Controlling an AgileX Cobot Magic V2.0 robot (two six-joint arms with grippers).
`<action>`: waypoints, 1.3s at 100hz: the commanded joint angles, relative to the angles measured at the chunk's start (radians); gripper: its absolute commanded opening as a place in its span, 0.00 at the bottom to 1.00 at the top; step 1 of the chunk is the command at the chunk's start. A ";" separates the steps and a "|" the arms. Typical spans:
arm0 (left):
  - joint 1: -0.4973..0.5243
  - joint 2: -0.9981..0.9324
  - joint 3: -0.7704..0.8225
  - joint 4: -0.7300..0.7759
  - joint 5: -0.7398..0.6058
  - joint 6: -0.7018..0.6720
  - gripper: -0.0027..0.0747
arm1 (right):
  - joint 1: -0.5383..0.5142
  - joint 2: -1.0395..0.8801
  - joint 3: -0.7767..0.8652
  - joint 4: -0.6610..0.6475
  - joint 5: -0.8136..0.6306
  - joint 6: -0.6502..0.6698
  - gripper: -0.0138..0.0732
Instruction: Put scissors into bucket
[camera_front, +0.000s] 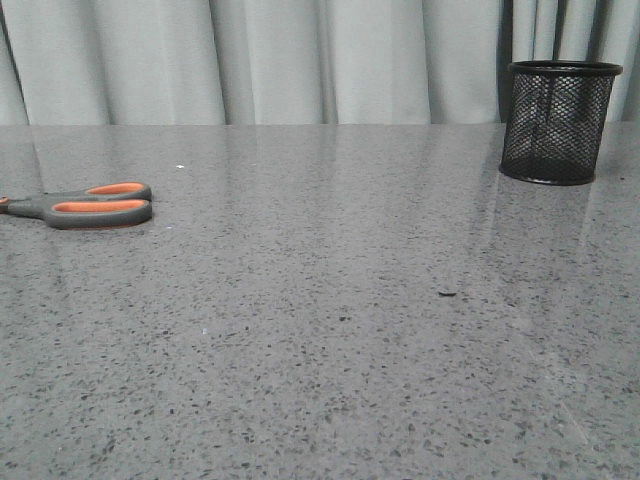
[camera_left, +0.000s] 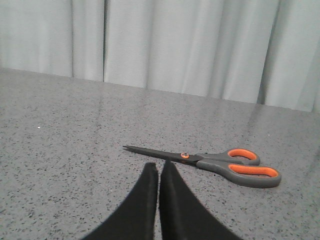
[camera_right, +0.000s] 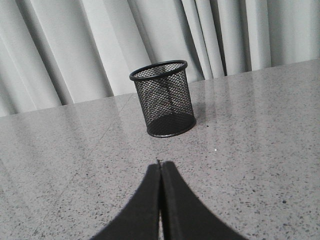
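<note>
Since the scissors lie flat w/ blades closed, well apart from the upright mesh bucket, both left gripper & right gripper wait w/ fingers pressed together, holding nothing.

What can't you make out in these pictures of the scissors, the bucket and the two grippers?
- Scissors: front view's left edge cuts off the blades; only the left wrist view shows them whole.
- Bucket: the front view sits too low to see inside; in the right wrist view the mesh blurs the interior, so contents are uncertain.
- Left gripper and right gripper: absent from the front view, so their height above the table cannot be told from that view.
</note>
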 joint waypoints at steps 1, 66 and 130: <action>0.004 -0.025 0.016 -0.011 -0.083 -0.011 0.01 | -0.007 -0.020 0.026 0.003 -0.086 -0.005 0.08; 0.004 -0.025 0.016 -0.011 -0.083 -0.011 0.01 | -0.007 -0.020 0.026 0.003 -0.087 -0.005 0.08; 0.004 -0.025 0.016 -0.105 -0.083 -0.011 0.01 | -0.007 -0.020 0.026 0.029 -0.087 -0.005 0.08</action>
